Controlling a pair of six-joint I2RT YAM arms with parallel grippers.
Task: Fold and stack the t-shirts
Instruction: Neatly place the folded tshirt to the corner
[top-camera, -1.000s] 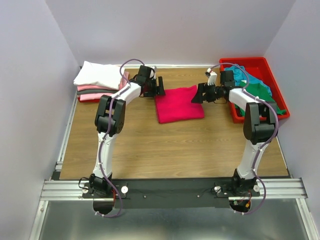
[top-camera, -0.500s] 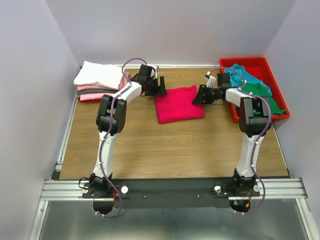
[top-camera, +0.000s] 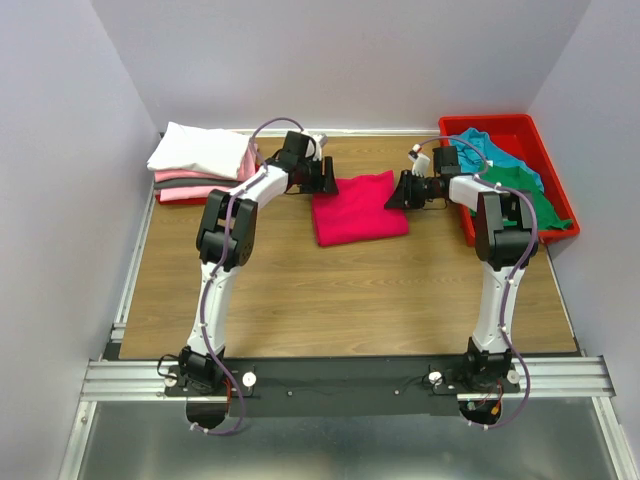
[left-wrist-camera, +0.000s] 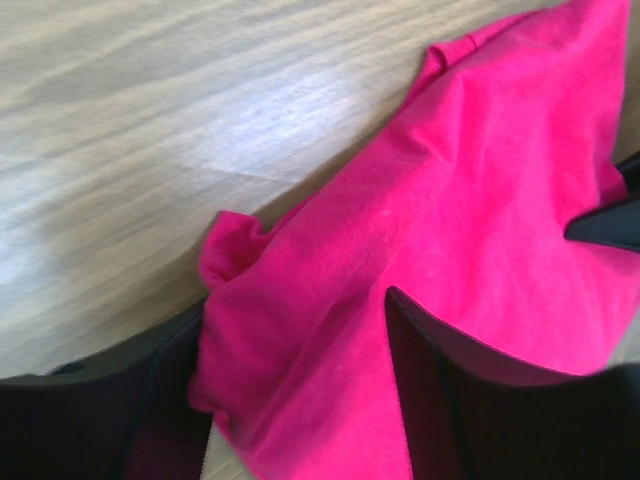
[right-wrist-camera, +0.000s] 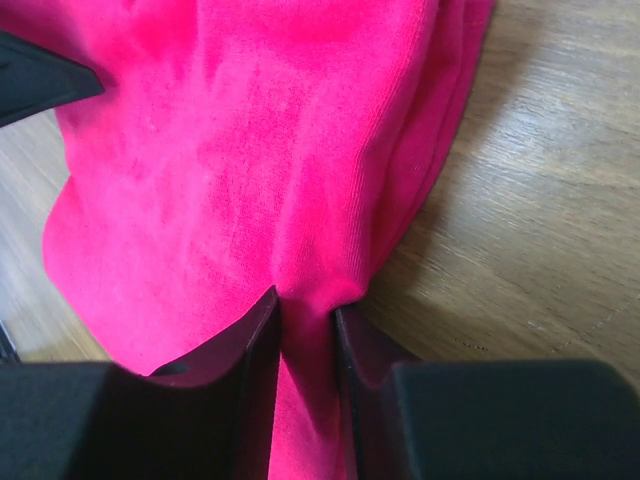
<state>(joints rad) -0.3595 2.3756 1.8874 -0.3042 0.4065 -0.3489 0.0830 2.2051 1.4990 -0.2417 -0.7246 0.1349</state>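
Observation:
A crimson-pink t-shirt (top-camera: 358, 208) lies folded on the wooden table (top-camera: 300, 290), between the two arms. My left gripper (top-camera: 325, 178) is at its far left corner. In the left wrist view the left gripper (left-wrist-camera: 295, 305) is open, its jaws standing apart with the bunched edge of the shirt (left-wrist-camera: 480, 200) between them. My right gripper (top-camera: 393, 193) is at the shirt's far right corner. In the right wrist view the right gripper (right-wrist-camera: 305, 305) is shut, pinching a fold of the pink cloth (right-wrist-camera: 250, 130).
A stack of folded t-shirts (top-camera: 200, 160), white on top of pink and grey, sits at the back left. A red tray (top-camera: 520, 128) at the back right holds crumpled teal (top-camera: 490, 150) and green (top-camera: 522, 185) shirts. Walls stand on three sides.
Both grippers have moved inward onto the pink shirt's far corners. The right jaws have closed on the cloth, the left jaws have narrowed round it, and the shirt's edges have bunched slightly.

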